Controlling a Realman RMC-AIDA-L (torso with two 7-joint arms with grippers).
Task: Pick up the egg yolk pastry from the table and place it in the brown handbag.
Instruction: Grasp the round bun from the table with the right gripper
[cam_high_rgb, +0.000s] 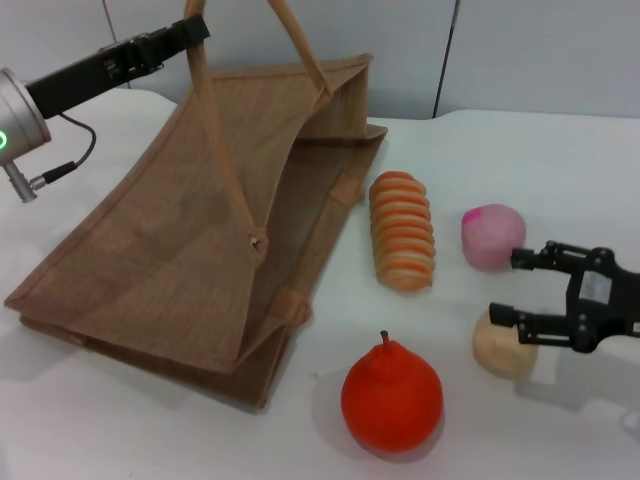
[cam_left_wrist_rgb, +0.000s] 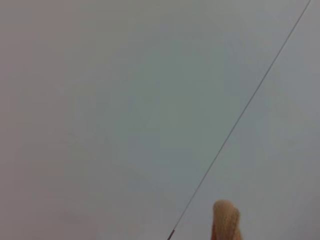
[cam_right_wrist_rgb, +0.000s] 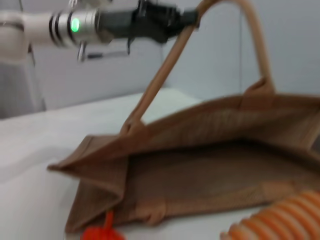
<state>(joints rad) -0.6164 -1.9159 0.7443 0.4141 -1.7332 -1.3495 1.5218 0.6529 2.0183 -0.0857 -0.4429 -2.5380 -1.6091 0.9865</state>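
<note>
round egg yolk pastry (cam_high_rgb: 500, 346) (axisless), right claw (cam_high_rgb: 516, 290) open above

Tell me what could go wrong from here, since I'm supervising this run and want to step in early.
The right gripper is open above the egg yolk pastry, with the pink ball just beyond; closing carelessly might nudge it. The brown handbag stays open only because the left gripper lifts a handle; a slip could close the mouth.
</note>
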